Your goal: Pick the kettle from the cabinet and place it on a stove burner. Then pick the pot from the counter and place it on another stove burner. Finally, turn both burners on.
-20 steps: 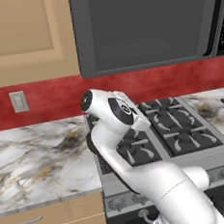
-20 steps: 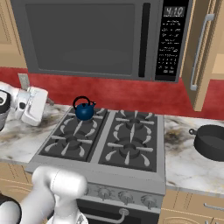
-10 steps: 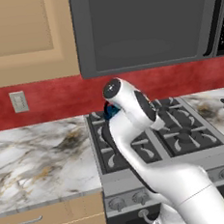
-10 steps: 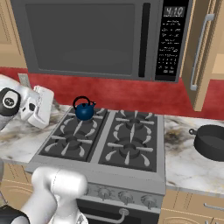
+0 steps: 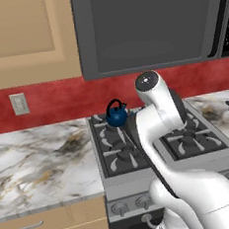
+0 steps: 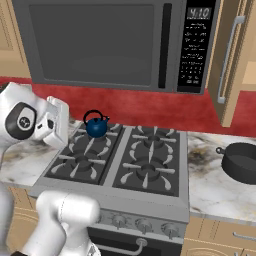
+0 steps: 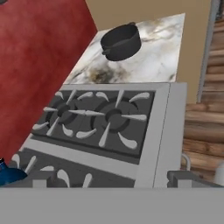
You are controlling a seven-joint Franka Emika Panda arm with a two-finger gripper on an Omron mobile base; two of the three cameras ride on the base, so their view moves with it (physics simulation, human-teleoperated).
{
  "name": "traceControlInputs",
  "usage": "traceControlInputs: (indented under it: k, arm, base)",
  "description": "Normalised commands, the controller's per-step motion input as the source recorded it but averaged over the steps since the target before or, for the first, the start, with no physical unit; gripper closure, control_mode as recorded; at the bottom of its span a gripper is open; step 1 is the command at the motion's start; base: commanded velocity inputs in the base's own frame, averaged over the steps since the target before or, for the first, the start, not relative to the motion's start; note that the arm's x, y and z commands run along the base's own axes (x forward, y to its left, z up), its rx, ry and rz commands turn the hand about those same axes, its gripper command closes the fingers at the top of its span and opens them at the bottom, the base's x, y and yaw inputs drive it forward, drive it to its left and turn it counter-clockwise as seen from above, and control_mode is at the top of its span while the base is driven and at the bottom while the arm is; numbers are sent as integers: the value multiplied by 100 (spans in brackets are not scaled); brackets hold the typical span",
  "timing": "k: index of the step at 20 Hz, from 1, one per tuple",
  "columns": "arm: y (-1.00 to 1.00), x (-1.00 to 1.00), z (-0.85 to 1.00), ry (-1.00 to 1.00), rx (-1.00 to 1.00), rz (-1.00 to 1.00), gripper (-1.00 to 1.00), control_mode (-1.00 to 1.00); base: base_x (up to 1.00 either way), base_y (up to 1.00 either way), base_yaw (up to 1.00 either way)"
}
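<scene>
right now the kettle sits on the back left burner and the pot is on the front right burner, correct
Not quite. The kettle does sit on the back left burner, but the pot is not on any burner. The right base view shows it on the counter to the right of the stove.

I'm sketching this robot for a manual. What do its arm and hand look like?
A glossy white arm of rounded, tubular links, with dark bands at the joints and a grey disc cap on one joint. In the right base view a round black cap bears a small white mark, beside a boxy white hand. No cables show.
</scene>
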Motion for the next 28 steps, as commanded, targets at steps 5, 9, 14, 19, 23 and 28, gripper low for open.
traceControlInputs:
  k: [5,9,14,19,23,28]
  arm:
    - [-18,1,1,0,3,13,-100,-100]
    - [0,10,0,0,2,10,-100,-100]
    - [0,2,0,0,0,3,-100,-100]
    - [0,0,0,0,0,0,-100,100]
    - [0,0,0,0,0,0,-100,100]
    - [0,0,0,0,0,0,-100,100]
  base:
    - [0,0,0]
    - [0,0,0]
    - [0,0,0]
    - [-30,0,-3]
    - [-68,0,-7]
    - [-70,0,-8]
